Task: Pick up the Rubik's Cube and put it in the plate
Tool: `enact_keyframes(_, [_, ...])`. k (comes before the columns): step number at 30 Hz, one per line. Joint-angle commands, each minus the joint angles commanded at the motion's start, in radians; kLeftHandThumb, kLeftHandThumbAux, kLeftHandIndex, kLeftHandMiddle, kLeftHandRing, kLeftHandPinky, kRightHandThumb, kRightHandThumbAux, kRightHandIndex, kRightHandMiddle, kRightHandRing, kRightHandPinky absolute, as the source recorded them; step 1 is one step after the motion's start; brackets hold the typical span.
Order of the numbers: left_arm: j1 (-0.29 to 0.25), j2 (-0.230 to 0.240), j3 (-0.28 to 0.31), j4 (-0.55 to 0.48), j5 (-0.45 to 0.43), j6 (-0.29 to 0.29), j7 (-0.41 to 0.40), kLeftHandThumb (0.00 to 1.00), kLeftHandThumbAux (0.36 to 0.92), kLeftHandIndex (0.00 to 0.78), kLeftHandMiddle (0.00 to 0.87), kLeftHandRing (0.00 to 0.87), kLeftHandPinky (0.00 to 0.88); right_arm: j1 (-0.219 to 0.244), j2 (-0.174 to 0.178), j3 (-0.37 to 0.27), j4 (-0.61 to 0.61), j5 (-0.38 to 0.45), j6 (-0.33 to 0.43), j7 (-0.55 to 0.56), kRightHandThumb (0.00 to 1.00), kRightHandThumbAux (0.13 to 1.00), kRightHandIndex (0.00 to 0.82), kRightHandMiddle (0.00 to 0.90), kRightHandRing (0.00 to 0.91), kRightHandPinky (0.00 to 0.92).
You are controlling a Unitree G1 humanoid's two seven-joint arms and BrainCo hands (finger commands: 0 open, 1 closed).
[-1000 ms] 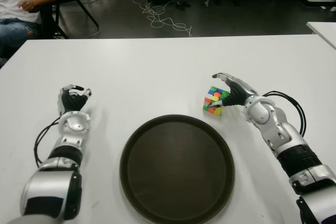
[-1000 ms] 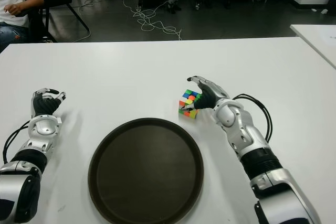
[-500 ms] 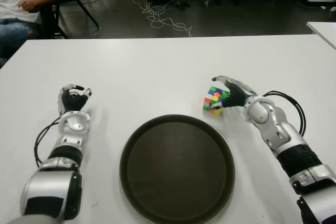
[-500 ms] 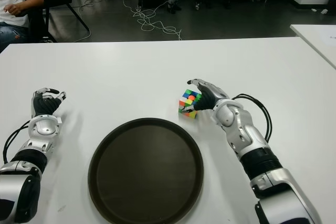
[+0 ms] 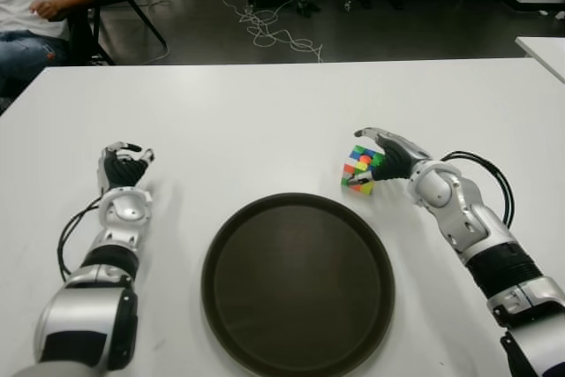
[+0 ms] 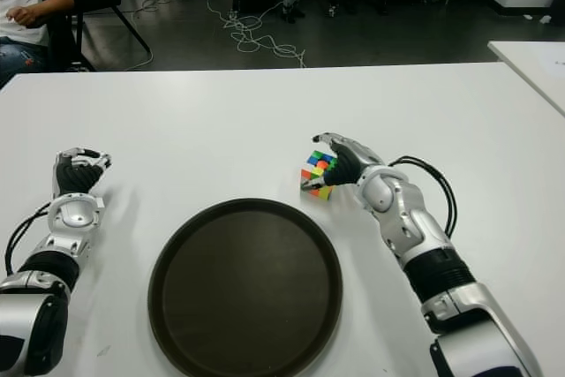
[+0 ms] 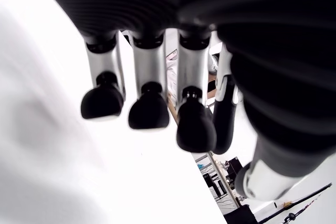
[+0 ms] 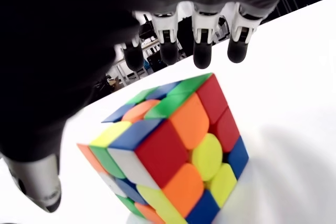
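The Rubik's Cube [image 5: 360, 170] is seen on the desk [image 5: 265, 112], just beyond the plate's [image 5: 298, 284] far right rim, apparently tilted. The right robot hand [image 5: 381, 154] is cupped over it, fingers arched above and thumb low, evidently preparing a grasp. Actual contact cannot be made out. The left robot hand [image 5: 122, 167] is curled, holding nothing, left of the plate.

Seated person [image 5: 35, 15] (cables [image 5: 274, 33] beyond)
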Motion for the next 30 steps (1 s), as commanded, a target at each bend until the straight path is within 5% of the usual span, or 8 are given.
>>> enact_keyframes(24, [-0.005, 0.001, 0.001, 0.001, -0.001, 0.015, 0.003, 0.711, 0.701, 0.442, 0.81, 0.813, 0.804, -0.011, 0.003, 0.006, 0.01, 0.001, 0.03, 0.02, 0.0, 0.647, 0.027, 0.137, 0.183, 0.141])
enact_keyframes(30, [-0.002, 0.0, 0.003, 0.0, -0.004, 0.004, 0.003, 0.711, 0.701, 0.442, 0.812, 0.812, 0.801, -0.011, 0.004, 0.007, 0.022, 0.001, 0.013, 0.007, 0.0, 0.649, 0.037, 0.112, 0.117, 0.08])
